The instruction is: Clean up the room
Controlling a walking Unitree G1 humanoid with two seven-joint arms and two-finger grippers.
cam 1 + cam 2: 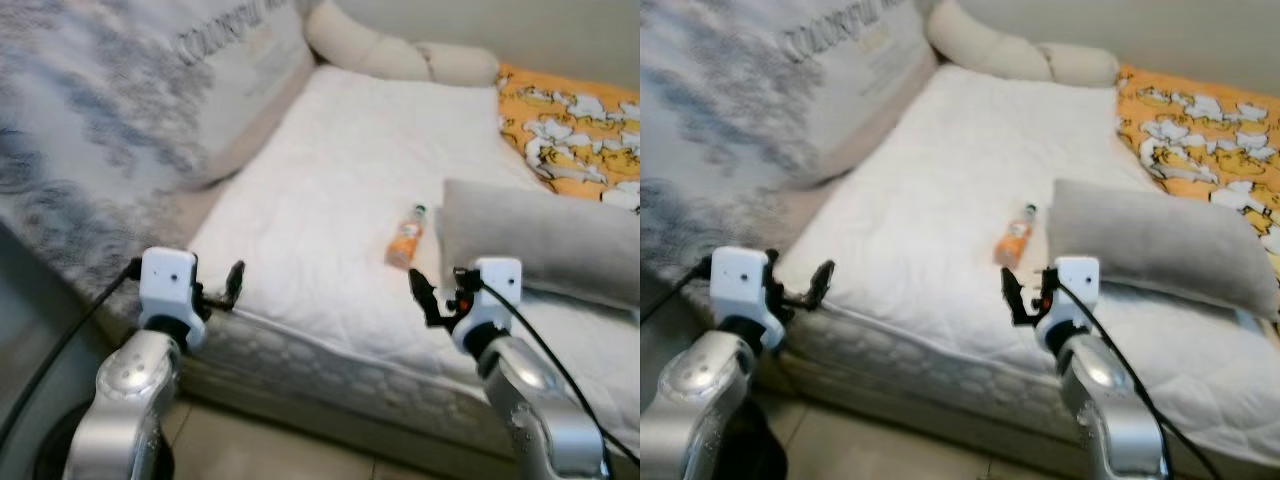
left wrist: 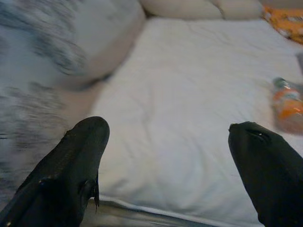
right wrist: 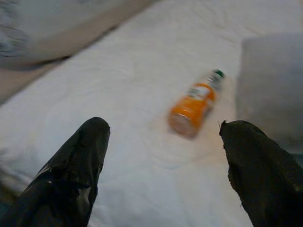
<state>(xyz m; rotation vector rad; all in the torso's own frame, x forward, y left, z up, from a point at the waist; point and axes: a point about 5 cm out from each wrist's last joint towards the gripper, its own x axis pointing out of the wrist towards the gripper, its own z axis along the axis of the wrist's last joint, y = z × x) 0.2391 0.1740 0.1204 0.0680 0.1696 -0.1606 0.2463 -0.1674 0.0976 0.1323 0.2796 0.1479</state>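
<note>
Orange bottle (image 1: 405, 238), green cap, lies on its side on the white mattress (image 1: 330, 190), toward the front edge and right of centre, just beside the left end of the grey pillow (image 1: 545, 240); whether the two touch cannot be told. Cap end points to the far edge.

R gripper (image 1: 428, 296) hovers over the front edge of the mattress, near the bottle's base but apart from it. In the right wrist view both fingers (image 3: 71, 165) stand wide apart w/ nothing between them; the bottle sits ahead, betw. the two tips.

L gripper (image 1: 222, 287) hangs at the front left corner of the mattress, well apart from the bottle, fingers (image 2: 66, 170) spread wide, empty.

Surroundings: grey-patterned duvet (image 1: 110, 110) heaped along the left edge, cream bolster (image 1: 400, 55) at the far edge, orange printed blanket (image 1: 570, 125) at the far right corner.

Progress, as judged: early. Bottle not yet grasped and is the obvious stray item. Remaining: R gripper reach fwd, close on bottle, remove it from bed. Bedding unsorted.
</note>
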